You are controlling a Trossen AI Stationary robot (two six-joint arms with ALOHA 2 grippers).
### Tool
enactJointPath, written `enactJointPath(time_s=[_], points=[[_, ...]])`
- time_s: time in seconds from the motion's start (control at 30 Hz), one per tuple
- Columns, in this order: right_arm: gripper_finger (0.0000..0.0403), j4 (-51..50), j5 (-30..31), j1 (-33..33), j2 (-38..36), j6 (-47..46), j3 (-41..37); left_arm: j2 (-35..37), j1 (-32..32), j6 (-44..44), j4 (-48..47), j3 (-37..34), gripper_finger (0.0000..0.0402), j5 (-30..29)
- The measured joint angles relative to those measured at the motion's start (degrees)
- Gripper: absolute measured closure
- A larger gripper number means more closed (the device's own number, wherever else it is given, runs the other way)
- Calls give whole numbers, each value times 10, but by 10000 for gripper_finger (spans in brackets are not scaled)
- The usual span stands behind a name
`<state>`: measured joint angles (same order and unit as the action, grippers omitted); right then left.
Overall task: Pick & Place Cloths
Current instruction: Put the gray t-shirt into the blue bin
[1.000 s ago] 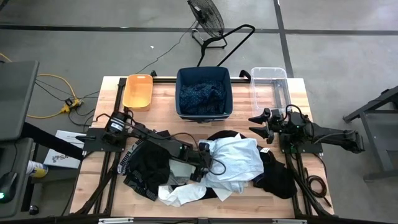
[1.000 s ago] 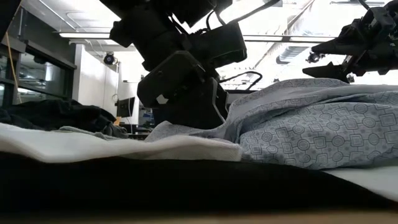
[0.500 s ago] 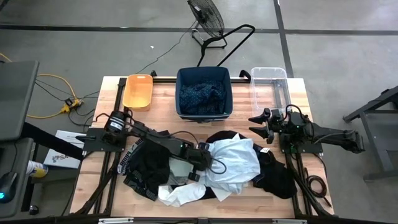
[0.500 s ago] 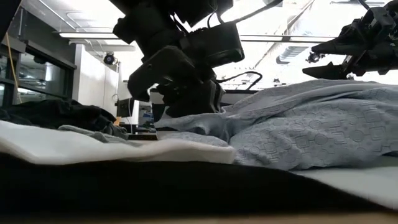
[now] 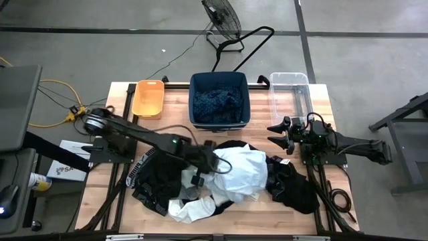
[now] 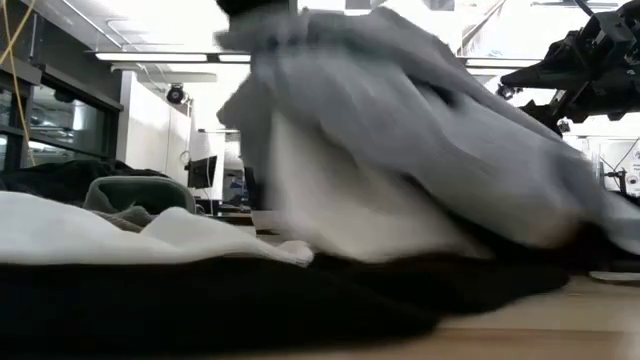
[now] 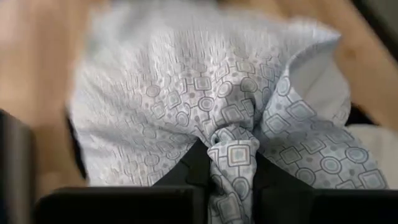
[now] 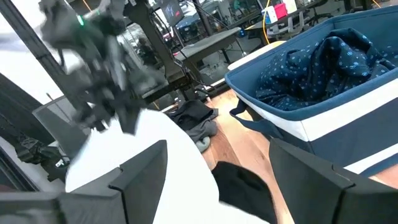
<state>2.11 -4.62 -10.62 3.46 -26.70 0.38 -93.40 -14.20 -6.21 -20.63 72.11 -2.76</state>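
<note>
The pale blue patterned shirt lies in the heap of cloths on the table, in front of the navy bin, and one bunched fold of it is raised off the heap. The left claw is clenched on that fold: in its wrist view the printed fabric is gathered into a knot between the two dark fingers, and the rest of the shirt hangs away beneath.

The step in hand looks like the lift after the grab. In the low view the shirt rises as a tall draped shape, yet its lower edge trails on the black garment that lies to the right of the navy bin's front.

The right claw waits with jaws apart, just right of the navy bin's front corner.

The next move probably opens the left claw, so the shirt comes back down on the heap in front of the navy bin, where a dark blue patterned cloth already lies. The orange bin stands left of it, the clear bin right.
</note>
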Motion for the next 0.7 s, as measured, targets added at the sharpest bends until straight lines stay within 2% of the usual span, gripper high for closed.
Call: enactJointPath(time_s=[0.27,0.57,0.7], points=[[130,1,0,0,2,0,0,84,0,-14,1,1,371,-14],[130,0,0,0,4,0,0,88,0,-15,-24,2,369,-14],[130,0,0,0,4,0,0,68,0,-24,-54,3,341,-13]])
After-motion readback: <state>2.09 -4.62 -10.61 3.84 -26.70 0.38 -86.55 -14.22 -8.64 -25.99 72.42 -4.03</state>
